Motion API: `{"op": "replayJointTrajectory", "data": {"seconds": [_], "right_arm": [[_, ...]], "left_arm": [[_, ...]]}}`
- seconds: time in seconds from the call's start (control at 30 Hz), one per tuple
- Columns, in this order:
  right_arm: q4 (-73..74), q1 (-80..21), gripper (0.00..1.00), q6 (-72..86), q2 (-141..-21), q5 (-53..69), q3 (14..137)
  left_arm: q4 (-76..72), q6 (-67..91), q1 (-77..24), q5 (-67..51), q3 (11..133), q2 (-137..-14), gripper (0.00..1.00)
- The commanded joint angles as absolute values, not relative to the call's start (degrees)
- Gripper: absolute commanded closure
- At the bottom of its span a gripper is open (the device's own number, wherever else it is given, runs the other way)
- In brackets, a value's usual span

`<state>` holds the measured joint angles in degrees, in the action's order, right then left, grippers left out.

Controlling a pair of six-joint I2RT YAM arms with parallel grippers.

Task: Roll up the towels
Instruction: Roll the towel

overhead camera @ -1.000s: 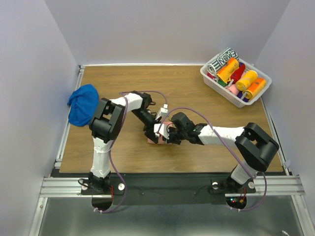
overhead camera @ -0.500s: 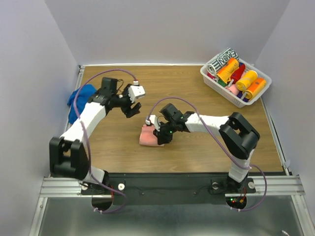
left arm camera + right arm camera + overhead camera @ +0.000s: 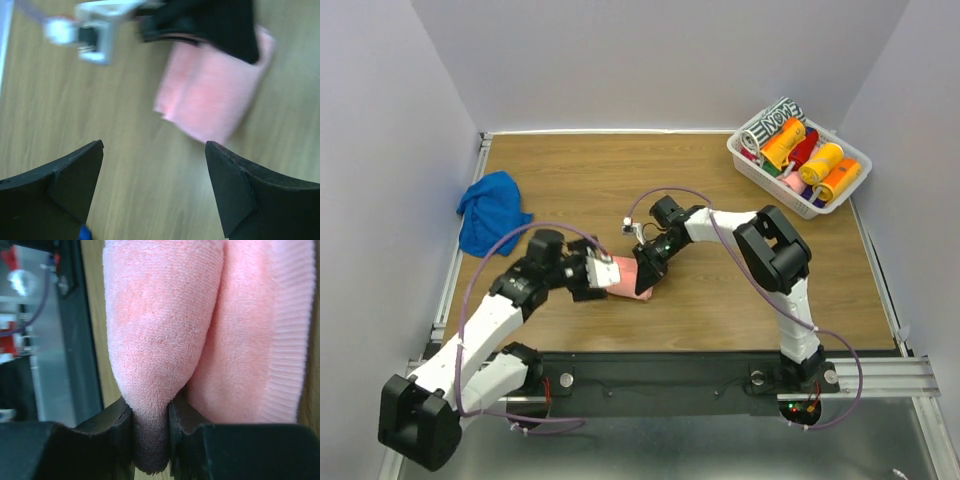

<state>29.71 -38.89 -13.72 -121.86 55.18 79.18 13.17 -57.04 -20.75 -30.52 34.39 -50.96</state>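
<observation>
The salmon pink towel [image 3: 623, 277], partly rolled, lies on the wooden table a little left of centre. My right gripper [image 3: 645, 268] is shut on a fold at its right end; in the right wrist view that pink fold [image 3: 160, 330] is pinched between the two black jaws of the gripper [image 3: 150, 415]. My left gripper [image 3: 592, 277] hovers at the towel's left end, open and holding nothing. In the left wrist view its fingers [image 3: 75, 175] stand wide apart with the pink towel [image 3: 210, 97] just beyond them. The royal blue towel [image 3: 490, 208] lies crumpled at the table's left edge.
A white basket [image 3: 767, 182] with several orange, red and patterned towel rolls stands at the back right corner. Purple cables loop off both arms above the table. A metal rail runs along the near edge.
My left arm has risen and shifted a little left to the pink towel's left end, and its jaws opened wider. The right gripper stayed gripping the towel and turned with it.
</observation>
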Motion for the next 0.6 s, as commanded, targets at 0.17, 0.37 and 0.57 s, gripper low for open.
{"op": "replayJointTrajectory", "data": {"seconds": [0.17,0.37,0.57], "right_arm": [[43.14,-35.07,0.99,-13.71,-133.05,64.85,83.23],[50.27,-34.98,0.98,-18.89,-136.58,65.92,87.62],[52.03,-34.98,0.96,-19.78,-137.9,65.3,89.3]], "left_arm": [[11.19,-69.52,-39.1,-19.53,26.37,-49.12,0.04],[5.02,-71.1,-43.24,-17.49,27.33,-56.42,0.03],[-1.82,-72.6,-45.17,-15.56,26.28,-62.39,0.03]]}}
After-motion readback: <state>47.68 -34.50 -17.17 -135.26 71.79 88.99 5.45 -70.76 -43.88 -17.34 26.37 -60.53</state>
